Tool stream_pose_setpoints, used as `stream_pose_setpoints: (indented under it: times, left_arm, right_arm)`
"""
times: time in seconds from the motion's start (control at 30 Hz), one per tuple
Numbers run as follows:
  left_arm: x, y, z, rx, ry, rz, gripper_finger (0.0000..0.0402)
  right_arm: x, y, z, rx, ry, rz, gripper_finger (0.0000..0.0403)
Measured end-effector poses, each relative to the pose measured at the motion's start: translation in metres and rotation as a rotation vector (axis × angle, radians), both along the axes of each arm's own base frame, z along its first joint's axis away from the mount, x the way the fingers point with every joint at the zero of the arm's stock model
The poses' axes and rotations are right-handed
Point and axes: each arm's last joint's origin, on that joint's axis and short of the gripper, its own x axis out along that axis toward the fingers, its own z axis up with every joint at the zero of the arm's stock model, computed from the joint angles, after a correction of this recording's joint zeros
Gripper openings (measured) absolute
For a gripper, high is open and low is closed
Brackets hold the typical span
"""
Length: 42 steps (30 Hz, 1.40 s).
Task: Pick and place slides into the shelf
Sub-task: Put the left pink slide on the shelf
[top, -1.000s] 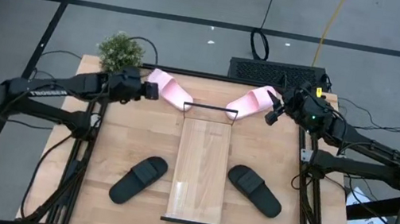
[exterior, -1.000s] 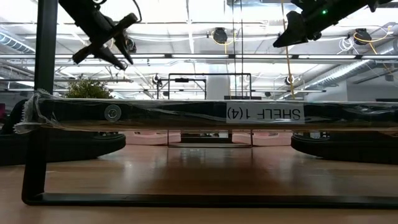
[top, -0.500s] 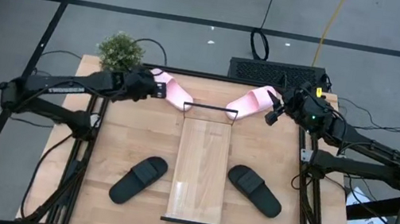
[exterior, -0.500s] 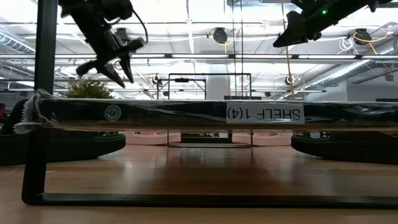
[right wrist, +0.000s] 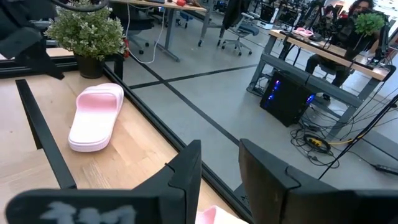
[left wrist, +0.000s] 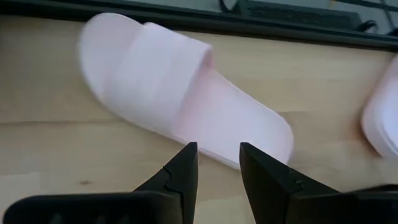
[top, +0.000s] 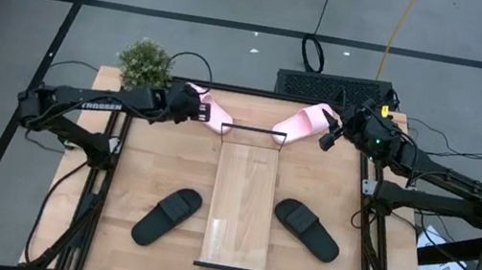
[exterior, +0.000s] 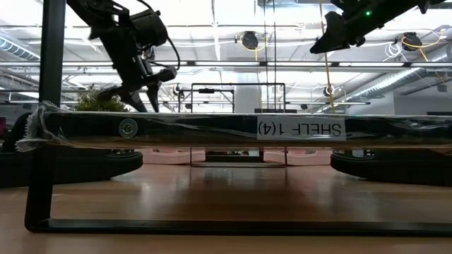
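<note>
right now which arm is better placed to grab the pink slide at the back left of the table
Left. The left pincer is open right over that pink slide, which fills the left wrist view just ahead of its fingers. The right pincer hovers open across the shelf.

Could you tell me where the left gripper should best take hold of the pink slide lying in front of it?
Probably across the narrow heel end of the pink slide, coming down from above. The slide lies flat on the table, sole down, and its open heel end offers side edges to pinch. The left gripper hangs open over the heel end.
</note>
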Motion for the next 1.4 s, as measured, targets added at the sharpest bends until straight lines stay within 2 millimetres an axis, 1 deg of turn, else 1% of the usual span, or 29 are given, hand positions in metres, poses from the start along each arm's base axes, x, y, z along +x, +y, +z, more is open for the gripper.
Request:
stream_pose_setpoints:
  times: [0.1, 0.4, 0.63, 0.83, 1.1, 1.4]
  left_arm:
    - [0.005, -0.003, -0.001, 0.04, 0.008, -0.012, 0.0115]
    - [0.007, -0.002, -0.005, 0.043, 0.025, -0.005, 0.0115]
    - [0.019, -0.002, -0.021, 0.022, 0.053, -0.025, 0.0115]
    - [0.023, 0.0, -0.031, 0.01, 0.084, -0.025, 0.0115]
    - [0.023, -0.003, -0.027, 0.055, 0.092, -0.011, 0.0115]
    - [0.019, -0.003, -0.029, 0.079, 0.152, -0.007, 0.0115]
  right_arm:
    - [0.0, 0.0, 0.0, 0.0, 0.0, 0.0, 0.01]
    - [0.0, 0.0, 0.0, -0.005, 0.005, 0.001, 0.01]
    - [0.0, 0.0, 0.0, -0.006, 0.009, 0.002, 0.01]
    - [0.0, 0.0, 0.0, -0.006, 0.008, 0.002, 0.01]
    - [0.0, 0.0, 0.0, -0.005, 0.006, 0.002, 0.01]
    - [0.0, 0.0, 0.0, -0.005, 0.007, 0.002, 0.01]
